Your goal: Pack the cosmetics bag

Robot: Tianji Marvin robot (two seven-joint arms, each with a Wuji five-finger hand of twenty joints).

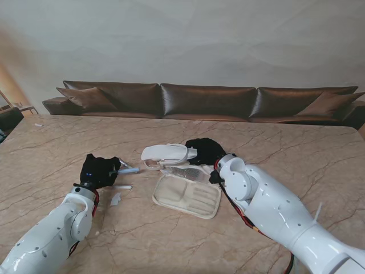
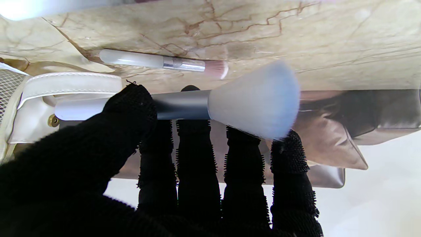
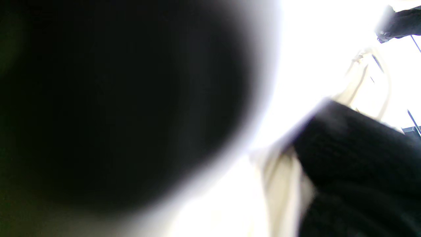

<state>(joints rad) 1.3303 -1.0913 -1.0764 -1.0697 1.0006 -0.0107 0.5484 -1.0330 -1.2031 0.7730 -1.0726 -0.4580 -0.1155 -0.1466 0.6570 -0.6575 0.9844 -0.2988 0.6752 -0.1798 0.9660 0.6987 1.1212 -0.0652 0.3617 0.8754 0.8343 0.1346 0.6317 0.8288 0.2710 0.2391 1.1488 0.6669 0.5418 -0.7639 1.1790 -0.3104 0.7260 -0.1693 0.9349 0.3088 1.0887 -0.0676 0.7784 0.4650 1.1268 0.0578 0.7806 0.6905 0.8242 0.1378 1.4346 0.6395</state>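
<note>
Cosmetics bag (image 1: 186, 196) open on table, left hand (image 1: 100, 170) fingers clamping brush (image 2: 210, 103) — right hand (image 1: 204, 150) fingers gripping flap

Stand view soft and even; right wrist view overexposed, half blocked by dark blur

Three makeup brushes (image 2: 210, 105) (image 2: 158, 61), one cosmetics bag (image 1: 187, 197), and two gloved hands (image 1: 100, 170) (image 1: 204, 150).

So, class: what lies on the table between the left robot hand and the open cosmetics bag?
A makeup brush, seen from the stand view.
</note>
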